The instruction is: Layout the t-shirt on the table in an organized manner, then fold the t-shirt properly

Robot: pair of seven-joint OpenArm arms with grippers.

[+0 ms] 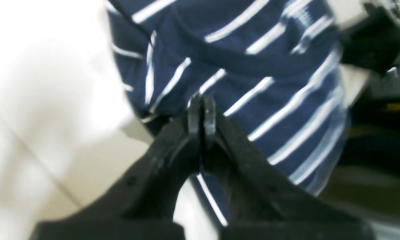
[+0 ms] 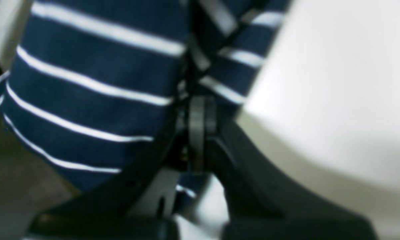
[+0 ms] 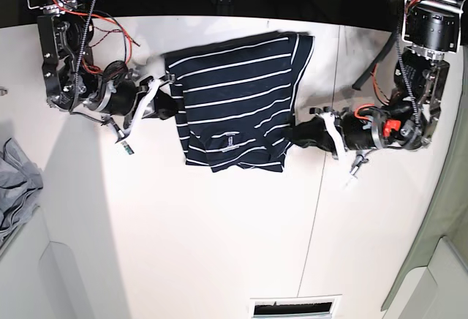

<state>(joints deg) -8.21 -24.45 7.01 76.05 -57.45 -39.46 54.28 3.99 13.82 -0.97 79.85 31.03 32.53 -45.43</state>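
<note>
The navy t-shirt [image 3: 234,99] with thin white stripes lies partly folded at the back middle of the white table [image 3: 219,238], its neck label [image 3: 229,142] near the front edge. My left gripper [image 3: 294,134] is at the shirt's right edge. In the left wrist view the gripper [image 1: 201,111] is shut, with striped cloth [image 1: 253,66] pinched at the tips. My right gripper [image 3: 175,107] is at the shirt's left edge. In the right wrist view it [image 2: 201,110] is shut on a fold of the shirt [image 2: 86,100]. Both wrist views are blurred.
A plain grey cloth [image 3: 14,180] lies at the table's left edge. A dark seam line [image 3: 322,187] runs front to back right of the shirt. A pale grey-green panel [image 3: 446,260] stands at the right. Cables and arm bases fill the back corners.
</note>
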